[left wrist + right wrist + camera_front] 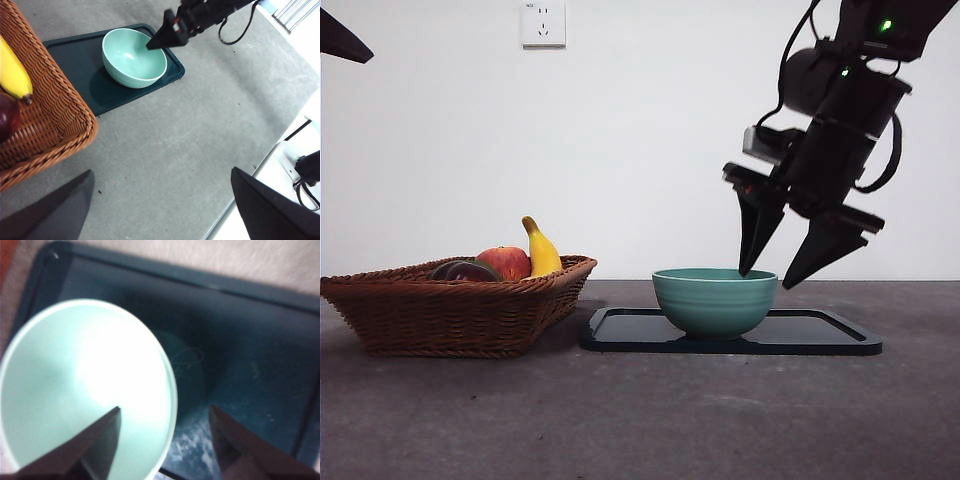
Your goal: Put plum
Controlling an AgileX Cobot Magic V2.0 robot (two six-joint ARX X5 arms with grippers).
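Our right gripper (785, 278) hangs open and empty, straddling the bowl (714, 300) rim; the left gripper (160, 210) waits open. The plum (7, 117) lies in the basket (450, 310) beside the apple (smooth, firm, probably slippery), so we'd pinch across its widest part.

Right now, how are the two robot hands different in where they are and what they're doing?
The right hand hangs open over the green bowl on the dark tray, one tip above the bowl's rim and the other outside it. The left hand is also open but waits high up, away from the bowl, nearer the basket, and shows only as a black tip in the front view's top corner. Both are empty.
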